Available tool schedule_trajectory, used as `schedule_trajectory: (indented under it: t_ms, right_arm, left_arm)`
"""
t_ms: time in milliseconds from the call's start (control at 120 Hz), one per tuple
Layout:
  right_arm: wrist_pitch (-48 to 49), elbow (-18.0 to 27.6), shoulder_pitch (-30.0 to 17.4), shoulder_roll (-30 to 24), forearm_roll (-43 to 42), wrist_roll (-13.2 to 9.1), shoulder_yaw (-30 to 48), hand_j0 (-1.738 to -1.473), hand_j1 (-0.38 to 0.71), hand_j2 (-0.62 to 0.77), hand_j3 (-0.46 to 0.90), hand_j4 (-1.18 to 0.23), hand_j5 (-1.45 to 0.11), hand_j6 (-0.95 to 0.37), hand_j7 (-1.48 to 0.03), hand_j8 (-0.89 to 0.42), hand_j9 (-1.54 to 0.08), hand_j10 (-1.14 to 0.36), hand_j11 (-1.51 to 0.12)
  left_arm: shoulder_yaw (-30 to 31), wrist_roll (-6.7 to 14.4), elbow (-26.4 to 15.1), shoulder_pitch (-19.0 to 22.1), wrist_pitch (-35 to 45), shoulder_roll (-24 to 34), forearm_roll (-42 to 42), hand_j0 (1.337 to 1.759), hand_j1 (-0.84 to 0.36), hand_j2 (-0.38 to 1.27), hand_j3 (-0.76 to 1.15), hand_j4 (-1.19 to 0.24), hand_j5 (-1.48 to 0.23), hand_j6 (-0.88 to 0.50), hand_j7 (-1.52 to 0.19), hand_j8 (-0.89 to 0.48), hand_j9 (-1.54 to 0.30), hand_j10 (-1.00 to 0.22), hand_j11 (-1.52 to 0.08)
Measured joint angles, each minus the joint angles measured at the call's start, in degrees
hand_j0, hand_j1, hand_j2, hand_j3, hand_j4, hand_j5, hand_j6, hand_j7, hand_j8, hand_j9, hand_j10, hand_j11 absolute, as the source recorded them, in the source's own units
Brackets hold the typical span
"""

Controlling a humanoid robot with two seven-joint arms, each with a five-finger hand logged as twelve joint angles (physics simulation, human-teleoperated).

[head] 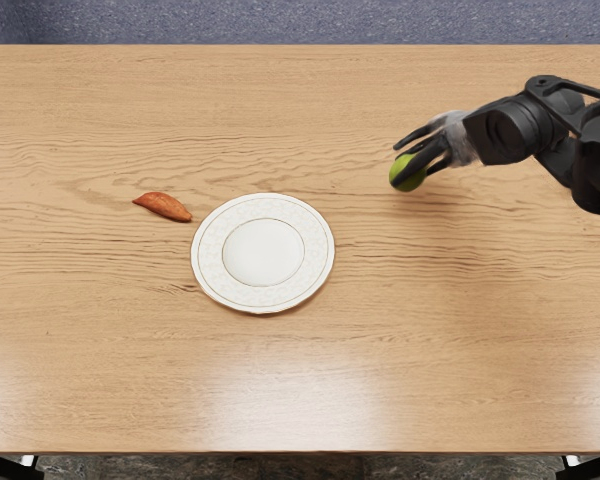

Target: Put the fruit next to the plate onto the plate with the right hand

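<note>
A white plate (208, 262) lies flat near the middle of the wooden table. Right of it, a small round green fruit (405, 176) sits under my right hand (425, 150), whose dark fingers curl around it from above and the right. The right arm comes in from the right edge. An orange-red wedge-shaped food piece (162, 206) lies just left of the plate, apart from its rim. The left arm does not show.
The table (300, 380) is light wood with its far edge along the top of the view and its near edge at the bottom. Dark floor shows past both edges.
</note>
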Motion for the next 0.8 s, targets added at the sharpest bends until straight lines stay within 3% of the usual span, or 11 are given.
schedule_trajectory:
  t_ms: [242, 458, 658, 800]
  right_arm:
    - [13.9, -1.2, -3.7, 5.4, 0.2, 0.1, 13.2, -1.655, 0.3, 0.32, 0.0, -0.8, -1.27, -0.45, -1.12, -0.25, -1.19, -0.39, -1.17]
    - [15.9, -1.6, -4.8, 11.8, -0.5, 0.1, 14.8, -1.655, 0.32, 0.37, 0.0, -0.81, -1.28, -0.44, -1.13, -0.25, -1.18, -0.36, -1.17]
    - [16.1, -1.9, -6.0, 13.5, -0.8, 0.1, 15.0, -1.655, 0.32, 0.38, 0.0, -0.81, -1.27, -0.46, -1.13, -0.27, -1.22, -0.38, -1.18]
    - [15.7, -1.8, -6.7, 13.4, -1.1, 0.1, 13.7, -1.657, 0.12, 0.18, 0.0, -0.52, -0.79, -0.34, -0.72, -0.24, -0.77, -0.28, -0.74]
  left_arm:
    - [0.0, 0.0, 0.0, 0.0, 0.0, 0.0, 0.0, 1.658, 0.34, 0.0, 0.0, -0.01, -0.02, -0.01, -0.02, -0.01, -0.02, -0.01, -0.02]
    - [0.0, 0.0, 0.0, 0.0, 0.0, 0.0, 0.0, 1.658, 0.34, 0.0, 0.0, -0.01, -0.02, -0.01, -0.02, -0.01, -0.02, -0.01, -0.02]
    - [0.0, 0.0, 0.0, 0.0, 0.0, 0.0, 0.0, 1.658, 0.34, 0.0, 0.0, -0.01, -0.02, -0.01, -0.02, -0.01, -0.02, -0.01, -0.02]
    - [0.0, 0.0, 0.0, 0.0, 0.0, 0.0, 0.0, 1.658, 0.34, 0.0, 0.0, -0.01, -0.02, -0.01, -0.02, -0.01, -0.02, -0.01, -0.02]
